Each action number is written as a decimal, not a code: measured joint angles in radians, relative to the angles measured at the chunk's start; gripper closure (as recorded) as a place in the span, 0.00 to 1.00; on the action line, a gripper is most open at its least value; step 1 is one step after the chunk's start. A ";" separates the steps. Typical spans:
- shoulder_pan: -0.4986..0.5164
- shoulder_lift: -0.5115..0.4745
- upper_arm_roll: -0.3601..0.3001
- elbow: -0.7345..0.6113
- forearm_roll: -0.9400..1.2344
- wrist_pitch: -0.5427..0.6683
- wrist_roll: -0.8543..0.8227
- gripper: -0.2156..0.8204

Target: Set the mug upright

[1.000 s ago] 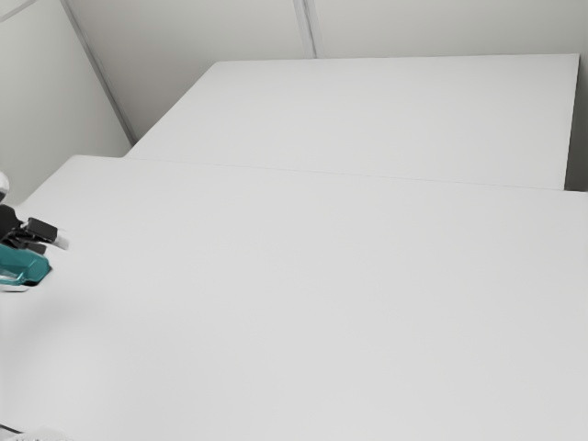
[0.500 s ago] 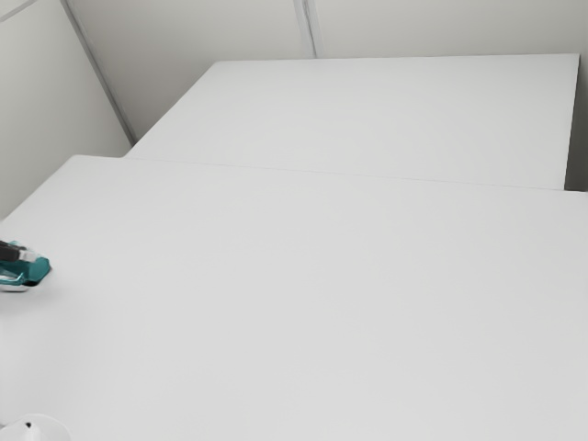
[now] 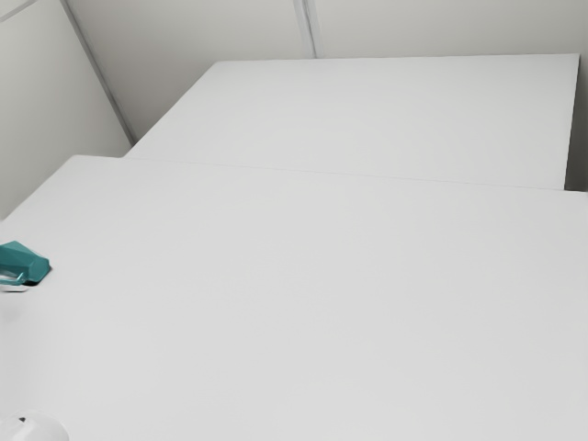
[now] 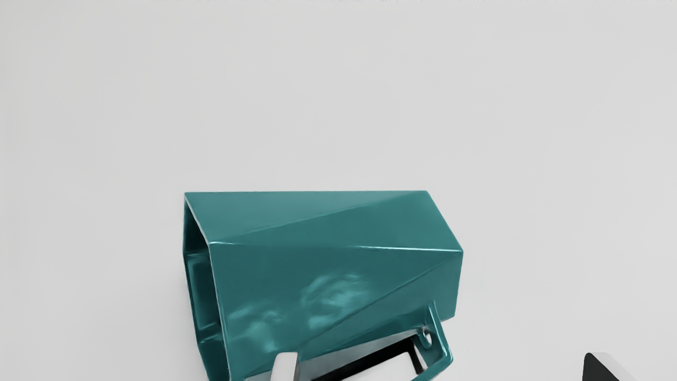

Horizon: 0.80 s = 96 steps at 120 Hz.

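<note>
Locate the mug, teal and faceted, on the bench at the exterior view's left, cut by the edge; lying on its side; with mouth open and teal inner walls partly visible; cannot tell contents deeper inside; with angular handle toward the pincer in the wrist view; set wide open, gripping nothing, with one fingertip overlapping the mug's wall beside the handle and the other well apart over the bench; cannot tell contact; at the exterior view's near left, see a white rounded part, identity unclear.
</note>
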<state>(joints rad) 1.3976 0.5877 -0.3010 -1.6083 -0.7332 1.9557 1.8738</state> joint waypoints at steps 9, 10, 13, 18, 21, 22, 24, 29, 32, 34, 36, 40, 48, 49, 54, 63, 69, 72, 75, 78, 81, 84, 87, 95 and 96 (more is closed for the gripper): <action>0.001 0.040 -0.001 0.052 -0.020 -0.005 0.024 0.23; 0.002 0.046 -0.001 0.058 -0.021 -0.005 0.026 0.23; 0.002 0.063 -0.001 0.073 -0.026 -0.007 0.033 0.23; 0.007 0.089 -0.001 0.095 -0.034 -0.009 0.045 0.23; 0.011 0.101 -0.001 0.104 -0.039 -0.011 0.051 0.23; 0.012 0.104 -0.002 0.107 -0.040 -0.011 0.053 0.23; 0.015 0.110 -0.002 0.111 -0.044 -0.012 0.057 0.23; 0.024 0.134 -0.004 0.136 -0.053 -0.019 0.067 0.23; 0.028 0.149 -0.007 0.153 -0.058 -0.024 0.073 0.23; 0.033 0.158 -0.014 0.161 -0.060 -0.027 0.076 0.23; 0.038 0.165 -0.021 0.167 -0.063 -0.030 0.080 0.23; 0.050 0.180 -0.038 0.176 -0.066 -0.034 0.086 0.23; 0.062 0.198 -0.055 0.193 -0.072 -0.042 0.098 0.23; 0.063 0.200 -0.056 0.195 -0.073 -0.042 0.100 0.23; 0.065 0.209 -0.060 0.202 -0.081 -0.045 0.105 0.23; 0.067 0.222 -0.068 0.205 -0.092 -0.048 0.115 0.22; 0.067 0.225 -0.072 0.206 -0.097 -0.050 0.120 0.22; 0.068 0.227 -0.075 0.206 -0.100 -0.050 0.123 0.22; 0.069 0.231 -0.078 0.206 -0.103 -0.051 0.125 0.22; 0.076 0.235 -0.089 0.205 -0.106 -0.051 0.128 0.22; 0.081 0.238 -0.098 0.205 -0.108 -0.052 0.130 0.22; 0.085 0.240 -0.105 0.205 -0.110 -0.053 0.132 0.22; 0.090 0.241 -0.109 0.203 -0.115 -0.054 0.134 0.22; 0.103 0.244 -0.117 0.198 -0.127 -0.059 0.138 0.22; 0.104 0.245 -0.117 0.197 -0.129 -0.060 0.138 0.22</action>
<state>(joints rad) 1.5018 0.8323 -0.4180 -1.4110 -0.8622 1.8953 2.0122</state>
